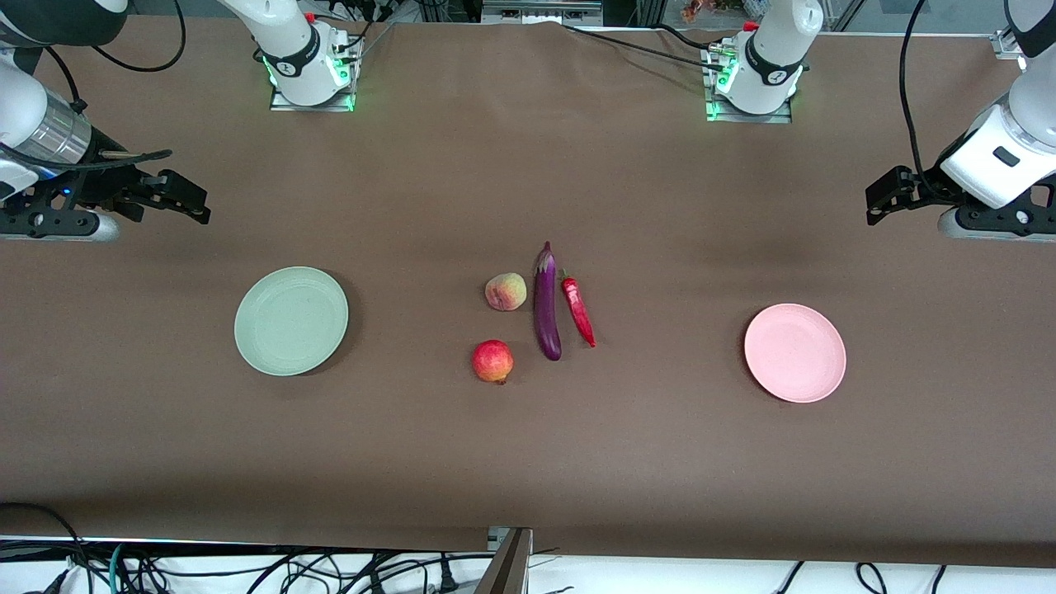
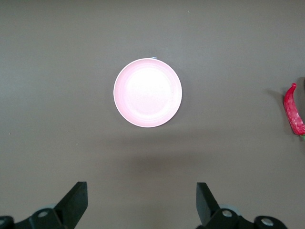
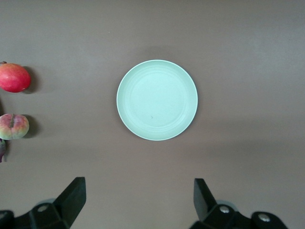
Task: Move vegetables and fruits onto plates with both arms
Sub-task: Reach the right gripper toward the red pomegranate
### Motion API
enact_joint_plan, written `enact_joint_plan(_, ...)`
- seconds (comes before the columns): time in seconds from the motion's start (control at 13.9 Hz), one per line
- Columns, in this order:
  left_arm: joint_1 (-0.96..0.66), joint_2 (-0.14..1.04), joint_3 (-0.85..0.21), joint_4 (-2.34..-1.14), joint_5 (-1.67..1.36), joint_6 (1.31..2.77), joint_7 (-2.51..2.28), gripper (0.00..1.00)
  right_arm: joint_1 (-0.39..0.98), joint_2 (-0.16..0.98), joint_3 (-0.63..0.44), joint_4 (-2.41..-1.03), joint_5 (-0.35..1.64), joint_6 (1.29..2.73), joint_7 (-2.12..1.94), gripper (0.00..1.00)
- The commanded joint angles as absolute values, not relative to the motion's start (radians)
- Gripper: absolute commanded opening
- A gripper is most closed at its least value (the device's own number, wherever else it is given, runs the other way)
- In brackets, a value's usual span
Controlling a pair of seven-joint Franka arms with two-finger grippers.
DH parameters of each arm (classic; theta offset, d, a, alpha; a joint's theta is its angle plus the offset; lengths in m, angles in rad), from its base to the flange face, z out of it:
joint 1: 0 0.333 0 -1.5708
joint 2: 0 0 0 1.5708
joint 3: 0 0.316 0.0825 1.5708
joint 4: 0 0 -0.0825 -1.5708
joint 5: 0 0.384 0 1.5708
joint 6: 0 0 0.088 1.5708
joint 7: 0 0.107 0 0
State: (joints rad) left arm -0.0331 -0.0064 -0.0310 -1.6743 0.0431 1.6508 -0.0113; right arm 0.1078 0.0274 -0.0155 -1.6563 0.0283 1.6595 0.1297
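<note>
The eggplant (image 1: 546, 305) lies at the middle of the table (image 1: 528, 462), its long axis running from 12 to 6 o'clock in the front view, cap at 12 and rounded tip at 6. Just beside it toward my left arm's end lies the red chili pepper (image 1: 578, 311), stem at about 11 and tip at about 5, close to parallel with it. The peach (image 1: 506, 292) sits just beside the eggplant toward my right arm's end, and the red apple (image 1: 492, 361) is nearer the front camera than the peach. The mint green plate (image 1: 291, 320) lies well apart toward my right arm's end, the pink plate (image 1: 795, 353) well apart toward my left arm's end. My left gripper (image 1: 881, 202) hangs over bare table at its own end, and my right gripper (image 1: 194, 206) does likewise; my wrist views show that both pairs of fingers are spread wide with nothing between them. My left wrist view shows the pink plate (image 2: 147, 93) whole and the chili (image 2: 294, 110) at the edge, its stem end cut off. My right wrist view shows the green plate (image 3: 157, 99), the apple (image 3: 14, 78) and the peach (image 3: 13, 126), with only a sliver of eggplant at the frame edge.
</note>
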Motion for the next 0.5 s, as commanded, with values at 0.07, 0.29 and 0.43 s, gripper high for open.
enact_joint_plan(0.07,-0.035,0.011,-0.032,-1.638,0.066,1.626,0.009,1.0,0.089,0.038,0.003,-1.626,0.005,1.631,0.107,1.0)
enact_joint_plan(0.29,-0.037,0.011,-0.032,-1.637,0.066,1.624,0.008,1.0,0.095,0.038,0.008,-1.632,0.008,1.629,0.117,1.0)
enact_joint_plan(0.43,-0.037,0.009,-0.032,-1.638,0.066,1.625,0.008,1.0,0.11,0.061,0.008,-1.641,0.011,1.631,0.121,1.0)
